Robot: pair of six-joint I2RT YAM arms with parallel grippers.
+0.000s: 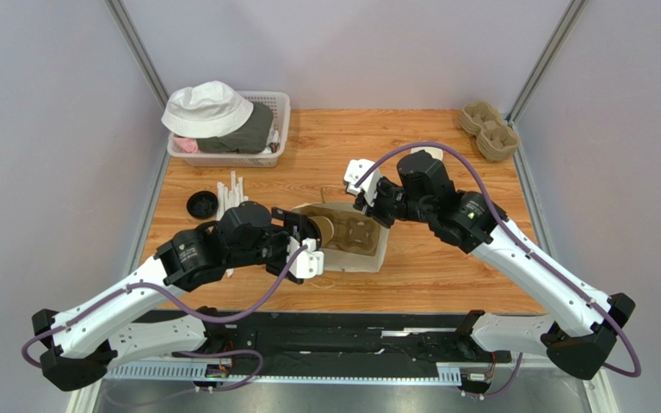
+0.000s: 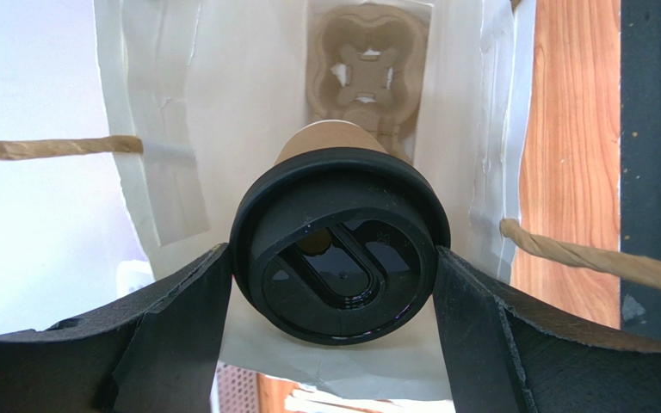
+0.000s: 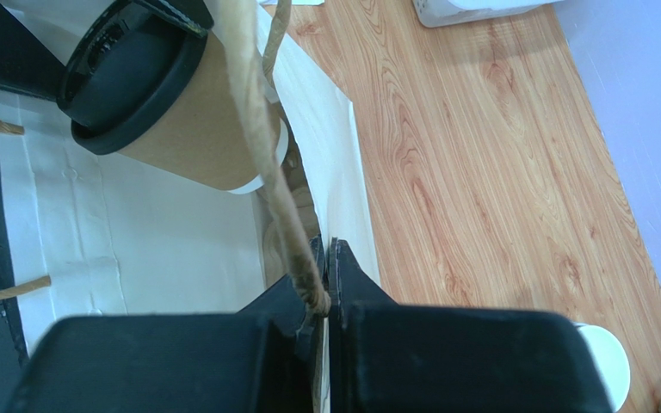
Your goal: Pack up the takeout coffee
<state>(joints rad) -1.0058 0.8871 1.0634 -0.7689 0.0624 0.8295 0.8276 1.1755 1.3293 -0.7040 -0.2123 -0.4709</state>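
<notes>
**Coffee held in the bag's mouth, both grippers closed on something**

The takeout coffee (image 2: 340, 258) lies on its side. The left gripper (image 1: 308, 238) clamps it across the black lid, with one finger at the lid's 9 o'clock and the other at 3 o'clock. The cup sits in the mouth of the paper bag (image 1: 379, 251) at the table's centre. Its base points inward toward a pulp tray (image 2: 367, 69) lying deep in the bag. The bag's white walls stand off the cup on both sides, with a gap on each.

The right gripper (image 3: 326, 271) is pinched shut on the bag's rim at about 1 o'clock. A twine handle (image 3: 261, 120) runs between its fingers.

From above, wood shows from the bag's 3 o'clock wall to the table's right edge. At 11 o'clock stands a basket (image 1: 281, 107) of hats. A stack of pulp trays (image 1: 487, 131) fills the 1 o'clock corner. A black disc (image 1: 201, 205) and white sticks (image 1: 232, 191) lie at 9 o'clock, close to the left arm.

From above, the left gripper hides most of the cup and the bag's near rim. A round white object (image 3: 605, 361) is cut off at the right wrist view's lower corner, and I cannot tell what it is.
</notes>
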